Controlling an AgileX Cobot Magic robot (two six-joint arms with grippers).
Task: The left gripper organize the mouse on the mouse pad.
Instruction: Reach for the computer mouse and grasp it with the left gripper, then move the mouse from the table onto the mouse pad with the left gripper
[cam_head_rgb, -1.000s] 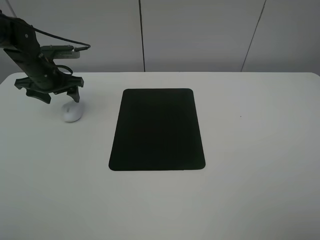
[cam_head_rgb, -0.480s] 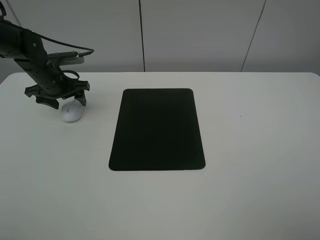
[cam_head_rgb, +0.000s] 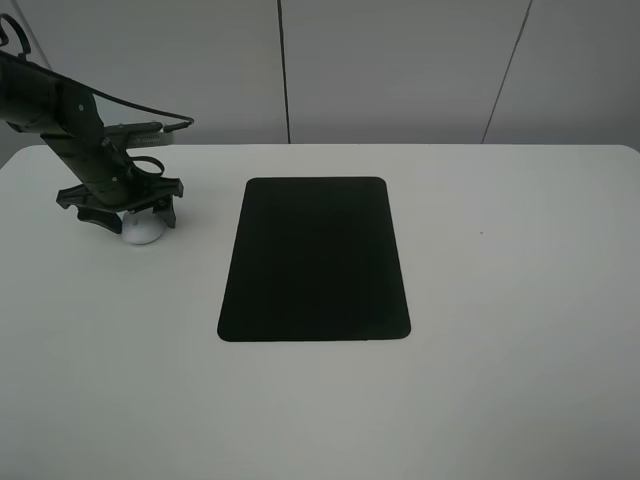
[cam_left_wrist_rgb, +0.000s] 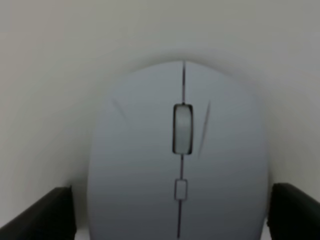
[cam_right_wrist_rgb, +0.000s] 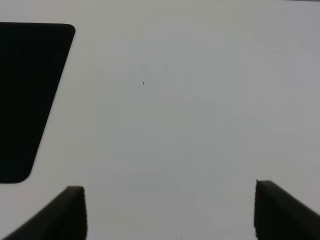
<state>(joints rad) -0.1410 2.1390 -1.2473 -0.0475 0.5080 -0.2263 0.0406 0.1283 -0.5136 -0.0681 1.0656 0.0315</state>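
Observation:
The white mouse (cam_head_rgb: 144, 233) lies on the table well left of the black mouse pad (cam_head_rgb: 315, 258). My left gripper (cam_head_rgb: 131, 213) is low over the mouse, open, with one dark finger on each side, so the exterior view shows only the mouse's front part. In the left wrist view the mouse (cam_left_wrist_rgb: 180, 150) fills the frame, grey scroll wheel up, and the fingertips (cam_left_wrist_rgb: 45, 212) flank its sides closely. My right gripper (cam_right_wrist_rgb: 170, 210) is open over bare table, with a corner of the mouse pad (cam_right_wrist_rgb: 25, 90) nearby. The exterior view does not show the right gripper.
The white table (cam_head_rgb: 500, 300) stretches wide around the pad, with a tiny dark speck (cam_head_rgb: 481, 234) to the pad's right. A grey panelled wall stands behind the table's back edge. A black cable (cam_head_rgb: 140, 103) trails from the left arm.
The left gripper has come down and shifted slightly right, from above and behind the mouse to straddling it. The mouse and the pad have stayed in place.

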